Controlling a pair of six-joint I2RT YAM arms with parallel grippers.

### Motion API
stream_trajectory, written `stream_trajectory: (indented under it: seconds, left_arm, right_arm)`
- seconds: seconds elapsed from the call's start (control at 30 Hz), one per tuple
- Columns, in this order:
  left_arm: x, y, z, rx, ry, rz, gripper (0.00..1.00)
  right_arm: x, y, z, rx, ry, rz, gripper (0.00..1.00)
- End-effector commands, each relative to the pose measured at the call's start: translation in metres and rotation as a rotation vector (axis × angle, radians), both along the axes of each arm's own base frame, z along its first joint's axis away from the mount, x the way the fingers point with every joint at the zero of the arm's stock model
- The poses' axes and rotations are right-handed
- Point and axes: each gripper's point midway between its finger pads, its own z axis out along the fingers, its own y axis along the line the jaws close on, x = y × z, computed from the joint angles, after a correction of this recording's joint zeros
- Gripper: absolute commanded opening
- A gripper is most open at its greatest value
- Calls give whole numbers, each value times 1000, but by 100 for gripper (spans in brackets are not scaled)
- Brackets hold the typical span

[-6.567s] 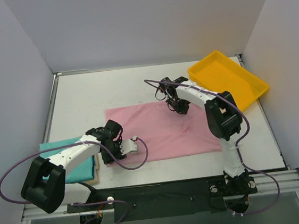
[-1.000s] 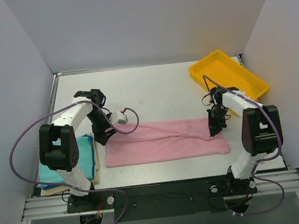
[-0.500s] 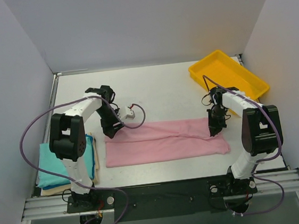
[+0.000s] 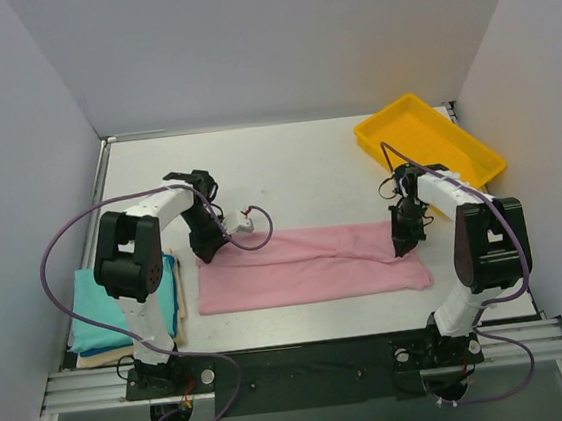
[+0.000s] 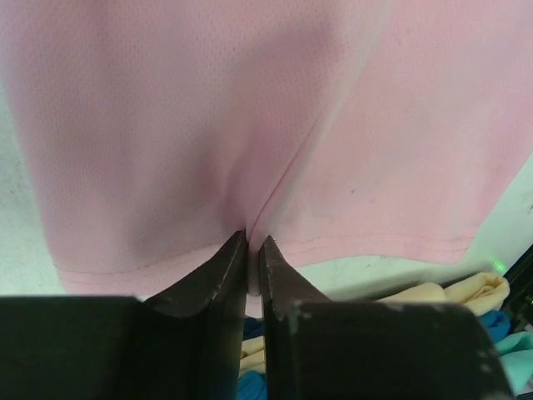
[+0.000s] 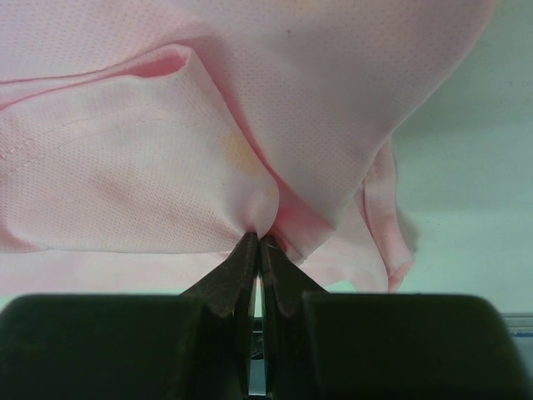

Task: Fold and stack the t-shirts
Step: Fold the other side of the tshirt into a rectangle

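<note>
Folded lengthwise since earlier, pink t-shirt [image 4: 312, 266] lies strip-shaped.

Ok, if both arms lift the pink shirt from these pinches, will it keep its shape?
Probably not. The pink shirt puckers into soft folds at the right gripper, so it looks floppy and would likely sag between the grips. It seems thin and light: the left gripper gathers it in a narrow pinch. Its textured weave may resist slipping.
</note>
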Motion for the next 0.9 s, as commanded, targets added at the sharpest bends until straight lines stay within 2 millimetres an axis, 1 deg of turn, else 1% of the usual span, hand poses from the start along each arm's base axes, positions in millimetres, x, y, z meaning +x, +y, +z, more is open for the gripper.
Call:
stream_trajectory:
  seconds: [0.0,0.03,0.07,0.1,0.13,0.17,0.2,0.27,0.3,0.33,0.37,0.4,0.43,0.47,0.5,0.53,0.57,0.6,0.67,0.73,0.77,0.83,0.87]
  left_arm:
    - [4,-5,9,-23,-25,7,10]
    - [8,-8,14,-36,-36,13,8]
    - [6,-8,19,-38,-20,22,7]
    - [12,-12,27,-51,-38,29,0]
    - [10,-12,31,-48,-28,46,0]
    - [16,-14,40,-58,-52,55,0]
    - [19,-13,45,-59,-60,77,0]
    - [34,-13,58,-75,-131,123,0]
    - [42,-11,66,-74,-180,140,0]
    - [54,-12,70,-79,-231,169,0]
    - [61,-11,77,-74,-275,183,0]
    - [74,-12,81,-80,-330,223,0]
    - [81,-9,86,-67,-372,242,0]
    - [93,-9,91,-66,-422,282,0]
    - [101,0,92,-22,-462,312,0]
    - [110,1,94,-22,-505,353,0]
    - [117,7,96,10,-543,379,0]
    - [123,8,99,7,-572,403,0]
    - [123,7,99,1,-578,405,0]
    - [114,2,94,-4,-551,383,0]
    - [109,-1,89,-5,-532,366,0]
    - [93,-1,80,-5,-481,334,0]
    - [83,-1,75,-10,-456,323,0]
  right_arm:
    - [3,-4,16,-30,-23,15,0]
    - [3,-4,17,-30,-24,19,0]
    - [3,-4,18,-31,-23,19,0]
    - [3,-4,19,-33,-23,21,0]
    - [3,-4,20,-33,-21,22,0]
    - [6,-4,22,-31,-30,22,0]
    - [8,-5,24,-31,-37,24,0]
    - [21,-4,34,-12,-74,19,0]
    - [35,-4,44,-2,-116,12,0]
    - [45,-6,52,3,-146,6,0]
    - [58,-7,60,7,-175,3,0]
    - [67,-10,66,4,-195,3,0]
    - [78,-12,76,-1,-221,6,0]
    - [85,-14,78,-4,-228,9,0]
    - [97,-14,90,-1,-263,15,0]
    - [107,-16,97,3,-287,22,0]
    - [113,-16,100,4,-299,27,0]
    - [123,-14,105,12,-321,31,0]
    - [134,-7,106,48,-331,40,0]
    - [135,-4,99,60,-309,40,0]
    - [133,-3,95,61,-295,36,0]
    - [121,-2,85,64,-257,37,0]
    - [110,-2,82,61,-238,39,0]
